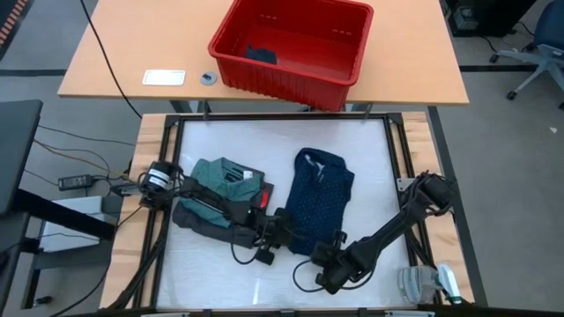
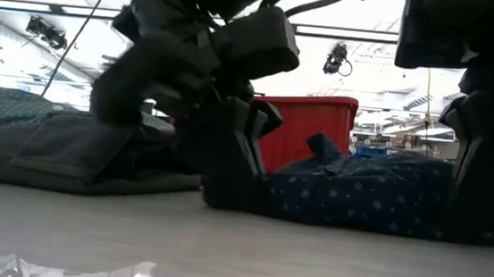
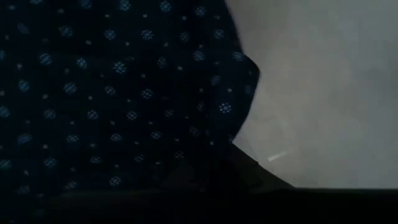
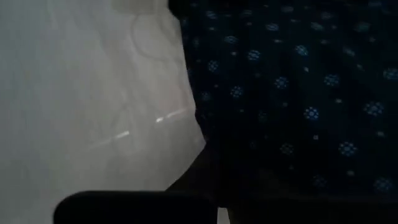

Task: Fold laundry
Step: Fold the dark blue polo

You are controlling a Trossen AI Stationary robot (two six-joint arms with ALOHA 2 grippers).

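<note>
The navy dotted piece [image 1: 322, 198] lies flat, folded into a narrow stack, in the middle of the white table. My left gripper [image 1: 280, 231] is down at its near left corner, and my right gripper [image 1: 333, 249] is at its near right corner. Both are shut at the cloth's near edge. In the low view both reach the table at the two ends of the navy piece [image 2: 358, 198]. To the left, the teal-green dotted shirt [image 1: 225, 176] rests on the charcoal grey piece [image 1: 204, 218]. My left gripper is on the navy piece's near left corner [image 3: 214, 152], slanting down from the table's left. The corner lies on the table. Darkness hides how much cloth sits between the fingers. My right gripper is on the near right corner [image 4: 208, 158], slanting steeply down from the table's right. That corner lies on the table too. The fingers are too dark to show how many layers they have.
A red plastic basket [image 1: 291, 44] holding a dark piece [image 1: 260, 55] stands on the wooden table beyond. A white card [image 1: 164, 77] lies beside it. Black frame rails border the white table [image 1: 220, 282]. A clear plastic object [image 1: 427, 283] sits at the near right corner.
</note>
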